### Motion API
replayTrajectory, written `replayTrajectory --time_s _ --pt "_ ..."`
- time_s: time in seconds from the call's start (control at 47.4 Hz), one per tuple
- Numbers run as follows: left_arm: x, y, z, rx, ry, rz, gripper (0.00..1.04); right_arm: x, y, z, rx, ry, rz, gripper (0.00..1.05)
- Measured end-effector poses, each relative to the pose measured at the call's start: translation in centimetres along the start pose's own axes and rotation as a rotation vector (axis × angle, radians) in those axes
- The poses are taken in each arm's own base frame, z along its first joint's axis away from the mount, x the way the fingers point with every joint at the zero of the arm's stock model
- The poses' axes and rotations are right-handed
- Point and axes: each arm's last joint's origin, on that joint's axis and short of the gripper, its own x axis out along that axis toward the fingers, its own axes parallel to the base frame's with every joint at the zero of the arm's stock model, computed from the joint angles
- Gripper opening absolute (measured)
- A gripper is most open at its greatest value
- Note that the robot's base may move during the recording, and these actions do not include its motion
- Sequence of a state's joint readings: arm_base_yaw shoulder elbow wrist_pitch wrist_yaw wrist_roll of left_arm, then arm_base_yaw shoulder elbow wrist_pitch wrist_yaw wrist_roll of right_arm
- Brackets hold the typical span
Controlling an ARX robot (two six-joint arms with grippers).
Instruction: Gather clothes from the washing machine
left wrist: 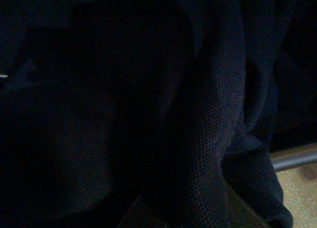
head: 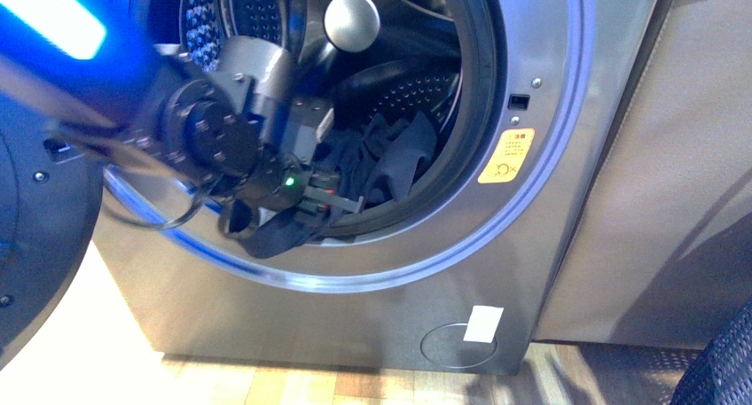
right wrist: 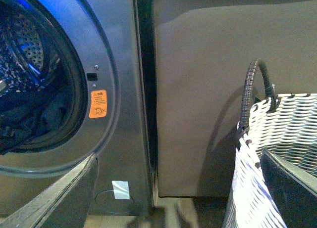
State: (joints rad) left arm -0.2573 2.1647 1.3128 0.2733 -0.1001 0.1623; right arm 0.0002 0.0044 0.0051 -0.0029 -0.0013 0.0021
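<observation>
The grey-silver washing machine point(head: 567, 86) fills the front view, with its porthole open. Dark navy clothes point(head: 390, 161) lie in the perforated drum, and part of them hangs over the lower rim. My left gripper point(head: 332, 201) is at that rim, shut on the clothes. In the left wrist view the dark fabric point(left wrist: 213, 129) covers nearly everything and hides the jaws. My right gripper point(right wrist: 173, 198) is open and empty. It is held in front of the machine point(right wrist: 119, 50), to the right of the porthole, with the clothes point(right wrist: 34, 119) visible inside.
The dark round door point(head: 35, 245) stands open at the left. A grey metal panel point(head: 674, 157) adjoins the machine on the right. A white-and-black woven basket point(right wrist: 282, 139) stands in front of the panel point(right wrist: 208, 89). An orange sticker point(right wrist: 98, 104) is beside the porthole.
</observation>
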Motion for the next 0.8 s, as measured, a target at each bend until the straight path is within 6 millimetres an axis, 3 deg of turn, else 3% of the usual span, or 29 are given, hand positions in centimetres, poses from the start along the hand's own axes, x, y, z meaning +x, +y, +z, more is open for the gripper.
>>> replayTrajectory --time_s 0.485,0.548,0.675,0.802 --pt "-12.9 1.6 1.9 -0.008 -0.237 -0.133 0.07 0.0 0.0 0.0 0.000 0.000 0.000 0.97" --pt "-15.0 2.1 2.5 -0.006 -0.273 -0.144 0.07 0.0 0.0 0.0 0.000 0.000 0.000 0.97" --pt "-21.2 3.2 4.8 0.030 -0.381 -0.174 0.07 0.0 0.0 0.0 0.000 0.000 0.000 0.97" --pt "-24.8 3.6 6.5 0.066 -0.439 -0.207 0.07 0.0 0.0 0.0 0.000 0.000 0.000 0.97"
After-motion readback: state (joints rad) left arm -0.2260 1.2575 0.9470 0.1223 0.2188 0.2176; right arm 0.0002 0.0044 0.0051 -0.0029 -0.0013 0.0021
